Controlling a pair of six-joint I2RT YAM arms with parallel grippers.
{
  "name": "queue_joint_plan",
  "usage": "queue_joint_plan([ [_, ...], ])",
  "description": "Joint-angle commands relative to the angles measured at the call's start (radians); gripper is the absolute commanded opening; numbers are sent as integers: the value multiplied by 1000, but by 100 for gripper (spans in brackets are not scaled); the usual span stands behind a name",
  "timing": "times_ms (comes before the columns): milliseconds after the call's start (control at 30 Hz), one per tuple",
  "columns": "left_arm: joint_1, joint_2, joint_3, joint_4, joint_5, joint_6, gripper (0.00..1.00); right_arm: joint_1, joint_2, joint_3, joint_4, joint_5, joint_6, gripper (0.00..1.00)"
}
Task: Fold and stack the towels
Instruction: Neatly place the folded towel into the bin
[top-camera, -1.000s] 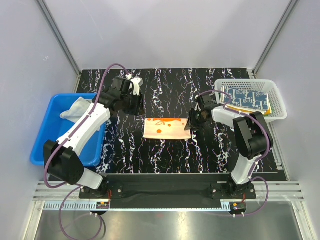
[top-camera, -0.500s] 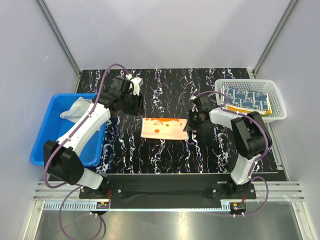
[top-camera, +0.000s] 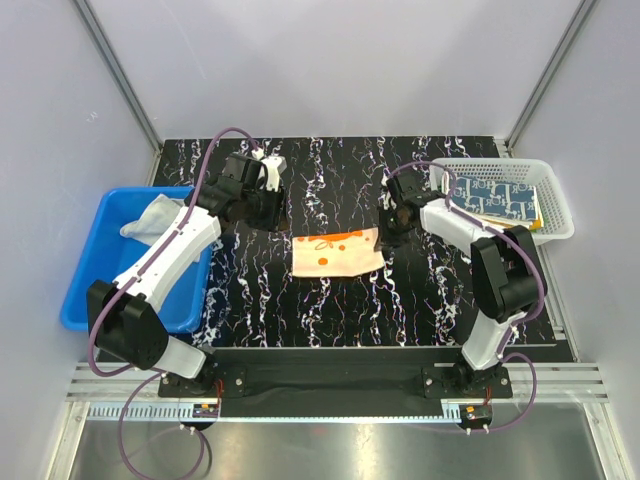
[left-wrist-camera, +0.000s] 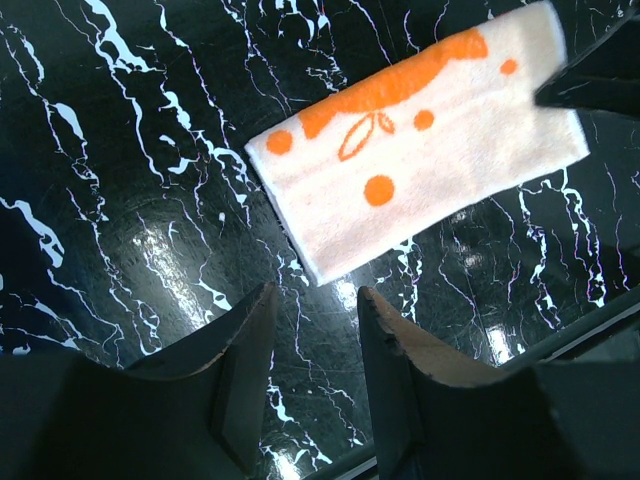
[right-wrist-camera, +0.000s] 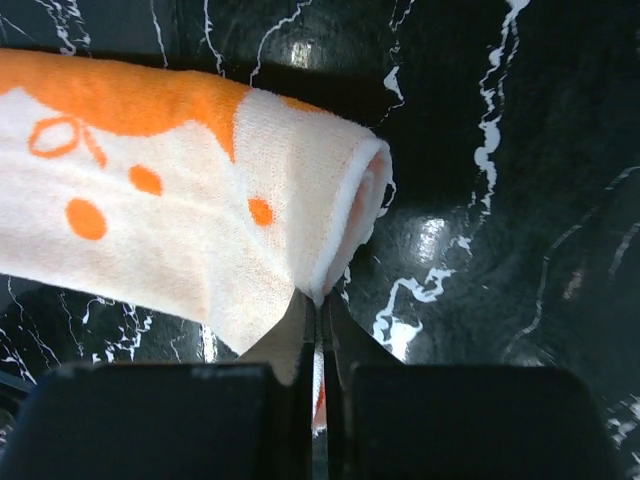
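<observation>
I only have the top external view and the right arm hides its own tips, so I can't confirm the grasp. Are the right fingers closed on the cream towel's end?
Observer: Yes. The right wrist view shows the right fingers shut on the cream towel, pinching its folded end.
Operator: Is the left arm touching the cloth?
Observer: No. In the left wrist view the left fingers are open with only bare table between them. The towel lies beyond their tips.

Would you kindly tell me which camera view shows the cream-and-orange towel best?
The left wrist view: nearly the whole towel lies in frame, its orange pattern clear. The right wrist view shows only one end, pinched in the right gripper, jaws shut. The top view shows it whole but small.
</observation>
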Motion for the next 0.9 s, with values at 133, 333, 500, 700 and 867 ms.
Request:
queue_joint_plan([
  [133,3,-32,13,12,2,18,43,-14,-67,156,-183,107,-131,0],
  [333,1,-43,1,21,18,12,43,-132,-28,317,-326,103,-217,0],
  [500,1,-35,-4,25,33,15,43,-241,8,466,-404,103,-300,0],
  [700,1,-35,-7,45,68,15,43,-350,93,619,-472,135,-409,0],
  [867,1,-43,-10,58,84,21,43,-489,134,648,-426,100,-434,0],
])
